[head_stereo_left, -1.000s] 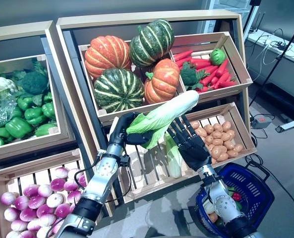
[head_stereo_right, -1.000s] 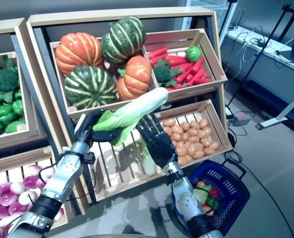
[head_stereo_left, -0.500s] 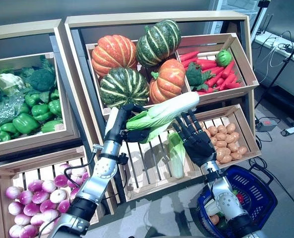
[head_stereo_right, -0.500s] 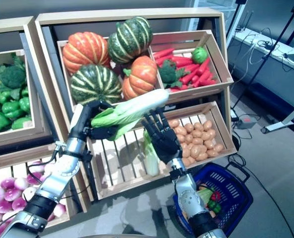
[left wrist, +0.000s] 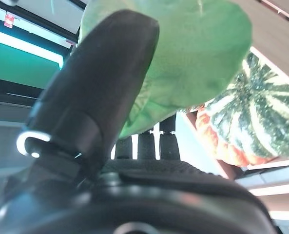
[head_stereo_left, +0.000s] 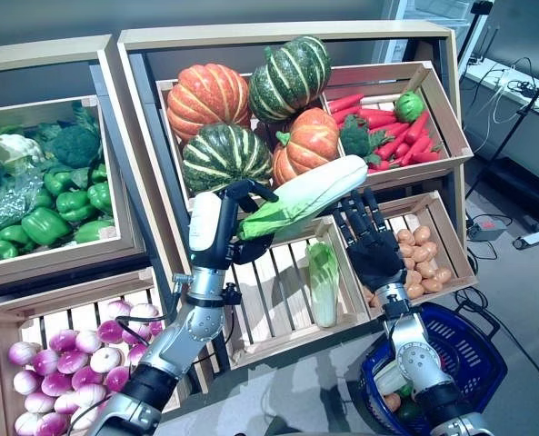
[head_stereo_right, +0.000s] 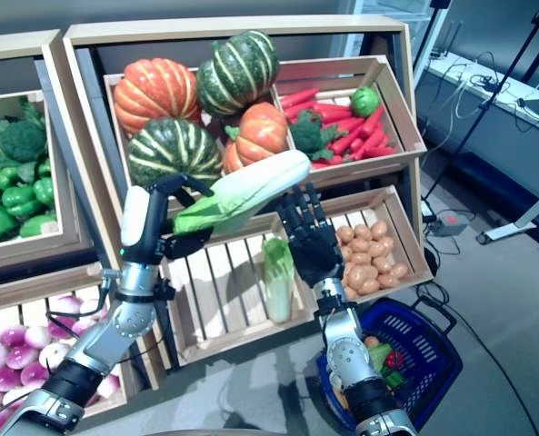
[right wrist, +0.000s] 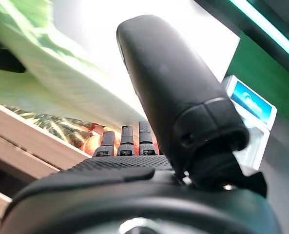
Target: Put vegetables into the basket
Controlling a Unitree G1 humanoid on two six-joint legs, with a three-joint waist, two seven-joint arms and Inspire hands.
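**Cabbage held aloft between two hands, basket waiting below**

While the left hand (head_stereo_left: 222, 238) curls round the leafy green end of a long napa cabbage (head_stereo_left: 305, 193), the white stalk end juts toward two o'clock, right above the spread right hand (head_stereo_left: 371, 247). That right hand stands upright with fingers straight and fanned, palm near the stalk but not closed on it; whether it touches the cabbage cannot be told from the head views. My reading is that the cabbage is angled this way to pass it across, since the blue basket (head_stereo_left: 474, 350) sits on the floor at about five o'clock, on the right arm's side and out of easy reach for the left.

Counted, one cabbage is in the air and one more cabbage (head_stereo_left: 322, 282) lies in the slatted crate (head_stereo_left: 267, 313) beneath it. The basket already holds a few items, too jumbled to number.

Four pumpkins (head_stereo_left: 251, 113) fill the upper crate at twelve o'clock: two orange, two striped green. Red carrots (head_stereo_left: 392, 136) lie at one o'clock with broccoli beside them, potatoes (head_stereo_left: 419, 263) at three o'clock, purple-white turnips (head_stereo_left: 60, 368) at eight o'clock, and green peppers (head_stereo_left: 55, 213) at nine o'clock; these heaps are too many to count.
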